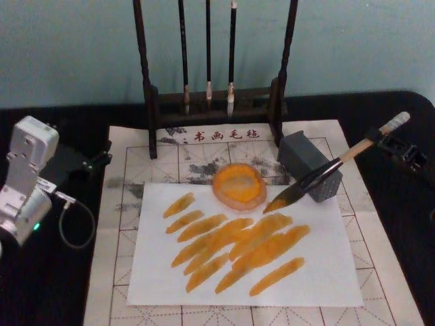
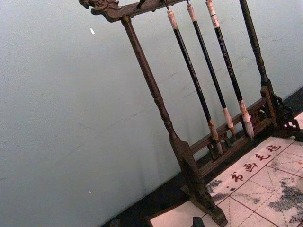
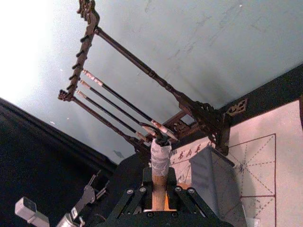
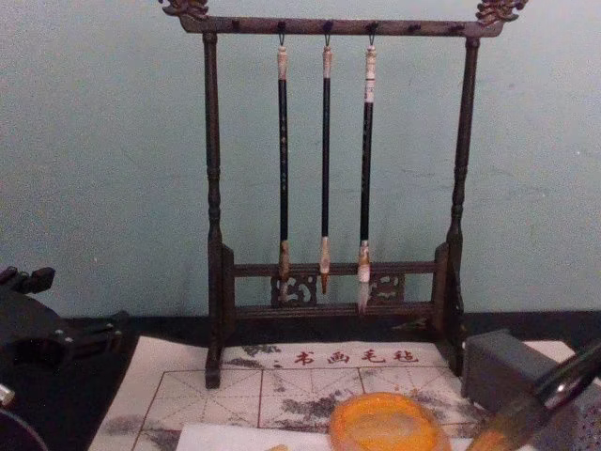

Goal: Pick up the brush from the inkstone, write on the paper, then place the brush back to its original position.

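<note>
The brush [image 1: 319,175] slants down from the right, its wood handle held in my right gripper [image 1: 378,138], which is shut on it near the taped top end [image 3: 160,158]. Its orange-stained tip hangs at the back edge of the paper [image 1: 326,272], just right of the inkstone [image 1: 239,185]; I cannot tell whether it touches. The white paper carries several orange strokes across its middle. The round orange inkstone sits at the paper's back edge and also appears low in the chest view [image 4: 390,423]. My left gripper [image 1: 95,161] stays parked at the table's left.
A grey block [image 1: 309,166] stands just behind the brush's black section. A dark wooden rack [image 4: 333,282] with three thin hanging brushes stands at the back. The grid mat [image 1: 122,272] with red characters lies under the paper.
</note>
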### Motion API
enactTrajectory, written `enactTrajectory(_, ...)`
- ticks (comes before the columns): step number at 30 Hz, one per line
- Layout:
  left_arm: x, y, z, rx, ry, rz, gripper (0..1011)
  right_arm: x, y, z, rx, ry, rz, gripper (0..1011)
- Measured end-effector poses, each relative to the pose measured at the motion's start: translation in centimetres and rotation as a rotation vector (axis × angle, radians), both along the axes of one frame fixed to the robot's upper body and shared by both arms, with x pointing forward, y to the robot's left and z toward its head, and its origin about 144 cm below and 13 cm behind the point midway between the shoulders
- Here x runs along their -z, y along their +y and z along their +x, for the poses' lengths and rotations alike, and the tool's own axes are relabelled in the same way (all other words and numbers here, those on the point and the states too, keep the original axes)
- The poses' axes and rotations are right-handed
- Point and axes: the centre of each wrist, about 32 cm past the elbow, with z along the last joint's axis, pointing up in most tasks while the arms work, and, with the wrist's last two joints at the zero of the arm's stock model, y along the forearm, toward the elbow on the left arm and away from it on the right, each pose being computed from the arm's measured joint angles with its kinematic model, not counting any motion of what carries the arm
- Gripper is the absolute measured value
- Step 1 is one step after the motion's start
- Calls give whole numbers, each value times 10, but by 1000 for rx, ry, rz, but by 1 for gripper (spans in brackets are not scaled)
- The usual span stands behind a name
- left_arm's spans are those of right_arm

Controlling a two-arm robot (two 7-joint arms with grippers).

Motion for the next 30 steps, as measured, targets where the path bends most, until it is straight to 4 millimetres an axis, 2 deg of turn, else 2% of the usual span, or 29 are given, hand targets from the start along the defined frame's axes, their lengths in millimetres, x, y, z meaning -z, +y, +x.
enactTrajectory(16,0,0,0,0,0,0,1001,2,-17,-4,-83,2,-57,194)
enactTrajectory(30,0,0,0,0,0,0,1001,3,-16,-4,-78,1,-71,194)
